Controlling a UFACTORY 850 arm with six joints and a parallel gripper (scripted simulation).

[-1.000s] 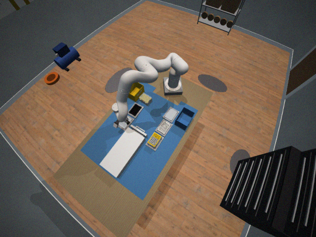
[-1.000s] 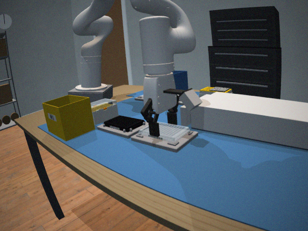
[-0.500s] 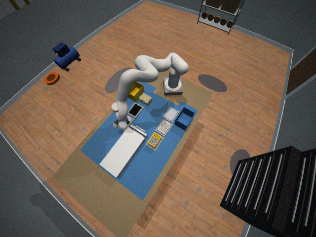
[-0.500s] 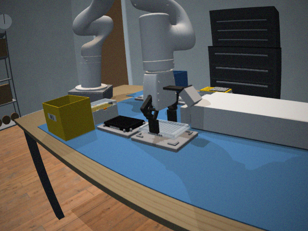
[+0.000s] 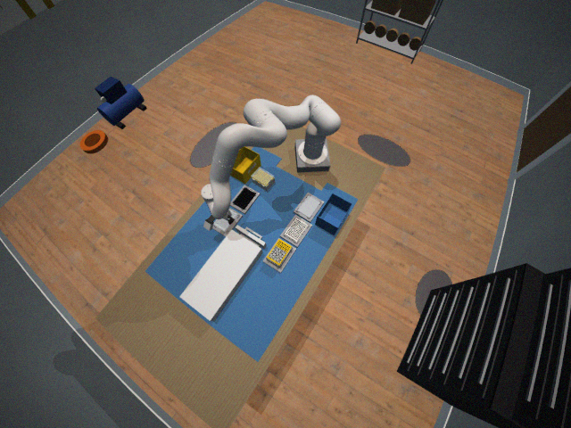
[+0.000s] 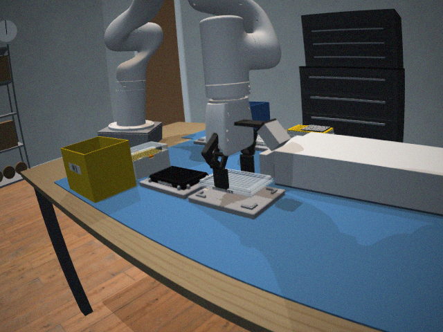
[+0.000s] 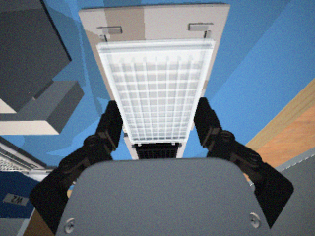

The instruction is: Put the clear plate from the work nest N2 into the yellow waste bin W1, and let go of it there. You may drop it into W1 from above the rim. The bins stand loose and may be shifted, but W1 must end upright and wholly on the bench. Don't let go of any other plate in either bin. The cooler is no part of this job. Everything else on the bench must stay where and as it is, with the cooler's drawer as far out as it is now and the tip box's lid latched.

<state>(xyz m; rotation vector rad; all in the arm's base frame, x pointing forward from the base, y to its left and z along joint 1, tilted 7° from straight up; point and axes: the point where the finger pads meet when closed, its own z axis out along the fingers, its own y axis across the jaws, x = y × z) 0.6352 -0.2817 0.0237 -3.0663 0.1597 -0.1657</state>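
Left of centre on the bench (image 6: 150, 246), yellow bin W1 (image 6: 98, 167) stands open; its inside is hidden. Clear plate (image 6: 237, 180) at mid-frame, slightly raised over nest N2 (image 6: 246, 205), claw (image 7: 158, 125) clamped on its long sides near one end.

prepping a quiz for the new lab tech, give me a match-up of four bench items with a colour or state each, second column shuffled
Items:
1. waste bin W1
2. clear plate
3. plate in the neighbouring nest
4. bin at the far end of the bench

Colour or state:
a. black
b. clamped between the pincer fingers, over its nest
c. blue
d. yellow

Pairs: 1-d, 2-b, 3-a, 4-c
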